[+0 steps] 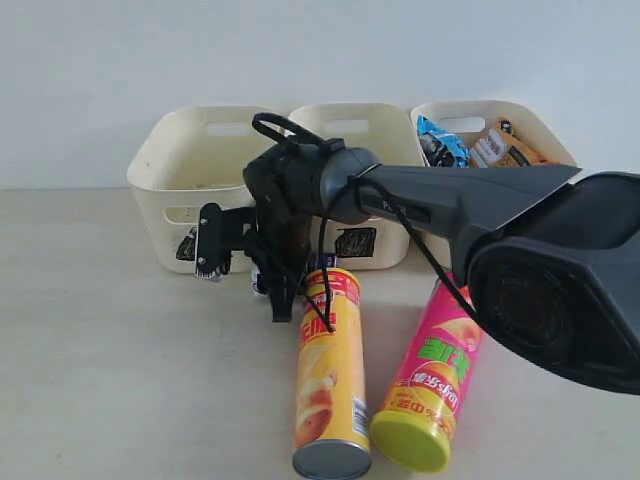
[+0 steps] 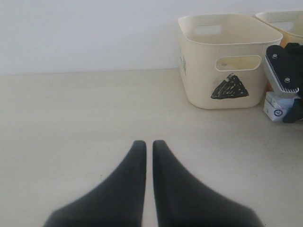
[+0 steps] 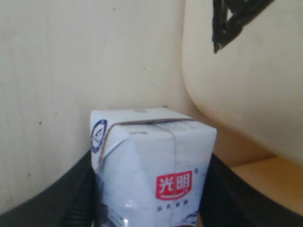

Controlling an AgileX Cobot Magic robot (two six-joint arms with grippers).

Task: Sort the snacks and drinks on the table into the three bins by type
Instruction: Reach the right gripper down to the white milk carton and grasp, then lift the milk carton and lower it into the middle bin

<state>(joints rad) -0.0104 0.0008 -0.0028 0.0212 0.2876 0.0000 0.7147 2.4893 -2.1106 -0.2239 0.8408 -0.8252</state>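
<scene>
My right gripper (image 1: 264, 278) reaches across the middle and is shut on the white and blue carton (image 3: 151, 165), low over the table (image 1: 120, 350) in front of the triangle bin (image 1: 190, 165). Black fingers (image 3: 71, 194) press both of its sides. The left wrist view shows the same carton (image 2: 275, 108) beside that bin (image 2: 222, 61). My left gripper (image 2: 149, 144) is shut on nothing, over bare table. The yellow tube (image 1: 330, 370) and pink tube (image 1: 435, 385) lie on the table. The blue bag (image 1: 440, 145) and orange bag (image 1: 505, 145) sit in the right bin (image 1: 480, 112). The dark purple carton is hidden.
The middle bin (image 1: 350, 125) with the square mark (image 1: 355, 242) stands behind my right arm. All three bins line the back against a white wall. Bare table stretches to the left and front left.
</scene>
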